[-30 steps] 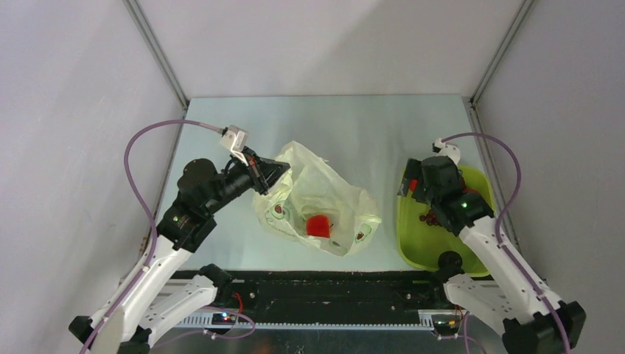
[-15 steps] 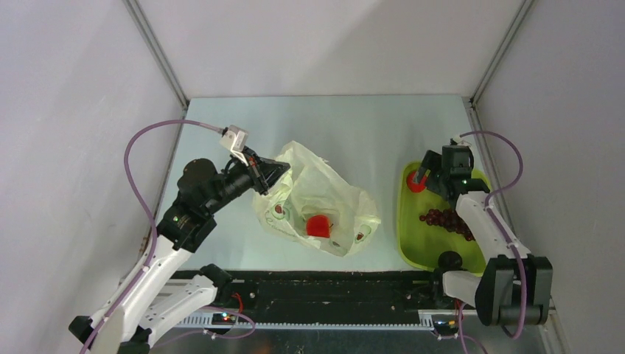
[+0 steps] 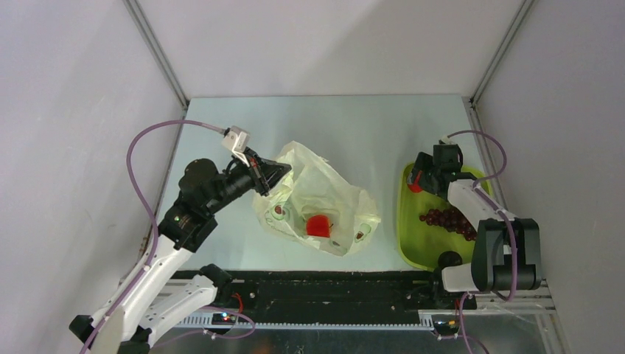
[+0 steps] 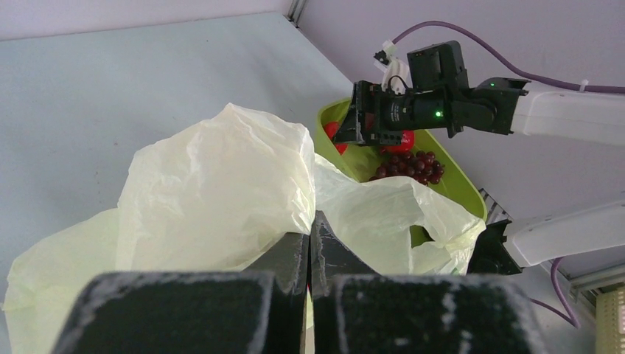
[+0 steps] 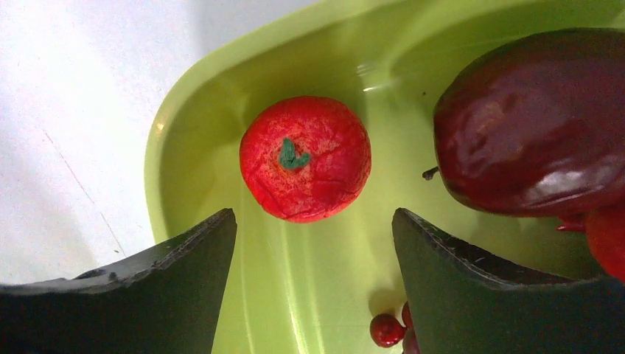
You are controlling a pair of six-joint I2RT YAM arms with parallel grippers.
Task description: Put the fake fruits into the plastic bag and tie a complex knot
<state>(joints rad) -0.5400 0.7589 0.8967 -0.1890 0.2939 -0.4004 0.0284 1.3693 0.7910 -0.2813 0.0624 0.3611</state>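
The plastic bag (image 3: 324, 193) lies crumpled at mid-table, and a red fruit (image 3: 318, 226) shows inside its open mouth. My left gripper (image 3: 277, 174) is shut on the bag's upper left edge, and in the left wrist view the film (image 4: 221, 177) bunches at the fingertips (image 4: 298, 247). My right gripper (image 5: 313, 214) stands open over the tray's far corner. A bright red round fruit (image 5: 306, 158) lies just ahead of its fingertips and is not held. Beside it sit a dark maroon fruit (image 5: 534, 122) and the grape cluster (image 3: 446, 219). The knot is out of view.
The lime-green tray (image 3: 413, 247) stands at the right, close to the right wall and the right arm's base. The left wrist view shows the right gripper (image 4: 365, 122) above the tray's rim (image 4: 461, 181). Side walls close in the table.
The right arm has come down over the tray's far left corner, towards the red fruit, and its jaws have narrowed a little. The left gripper and bag have not moved.
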